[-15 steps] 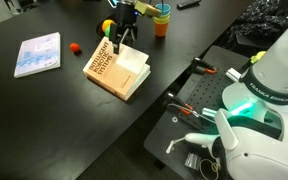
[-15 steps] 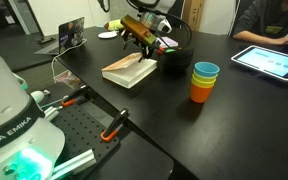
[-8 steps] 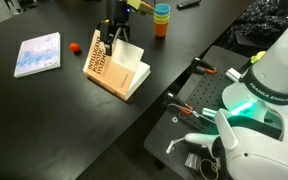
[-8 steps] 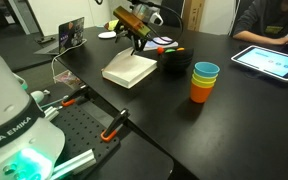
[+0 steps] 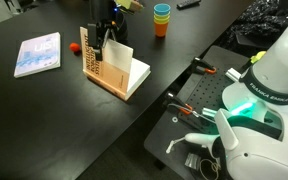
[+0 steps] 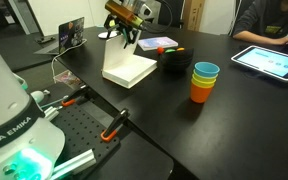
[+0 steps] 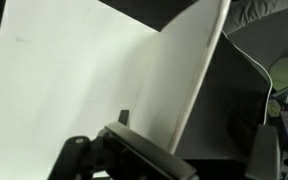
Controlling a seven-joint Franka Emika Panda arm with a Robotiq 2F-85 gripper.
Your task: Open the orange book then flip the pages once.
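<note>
- While the cover (image 5: pixel 94 60) stands upright like that, what's the gripper (image 6: pixel 124 36) doing?
- Jaws spread wide, nothing pinched. Fingers straddle the cover, near its top edge.
- And the orange book (image 5: pixel 112 84)?
- Lying open mid-table, white pages (image 7: pixel 74 80) showing.
- Surface, room?
- Black table (image 5: pixel 44 120). Light-blue book (image 5: pixel 37 54) well apart, red ball (image 5: pixel 76 47) just beside the cover, stacked cups (image 6: pixel 205 81) near, tablet (image 6: pixel 269 60) farther along.

You get even, bright room light in both exterior views; the black surface (image 5: pixel 44 110) shows soft sheen. Your wrist view is dimmer, the white pages (image 7: pixel 94 90) close, greyish and blurred.
</note>
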